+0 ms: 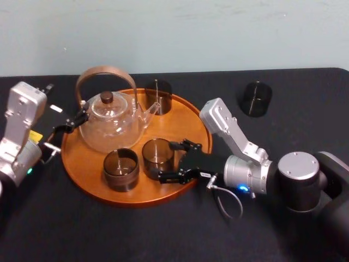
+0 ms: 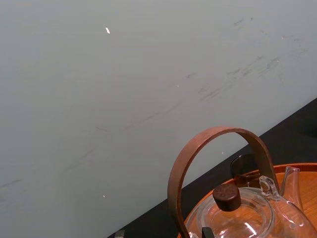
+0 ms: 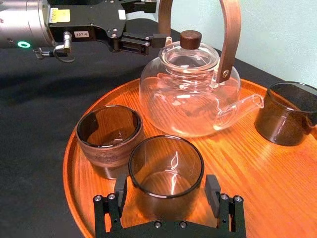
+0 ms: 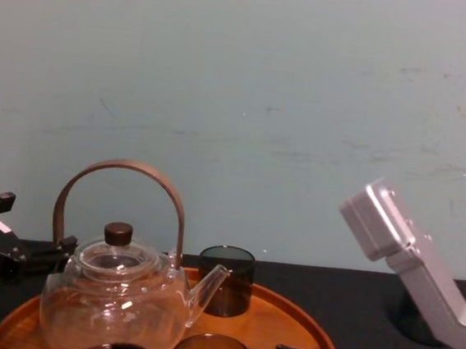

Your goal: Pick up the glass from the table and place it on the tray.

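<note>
Evidently the placing step is nearly done: the glass (image 1: 157, 154) stands upright on the tray (image 1: 180, 123), beside two other cups, with the right gripper (image 1: 170, 161) straddling it, fingers spread with a slight gap on each side. Next, I judge, comes a straight retreat without clipping the glass. The left gripper (image 1: 73, 123) waits, fingers apart, by the teapot (image 1: 112, 123).

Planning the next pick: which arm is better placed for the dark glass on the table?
Right. The dark glass stands off the tray, on the right gripper's side; the left gripper is opposite, by the teapot.
</note>
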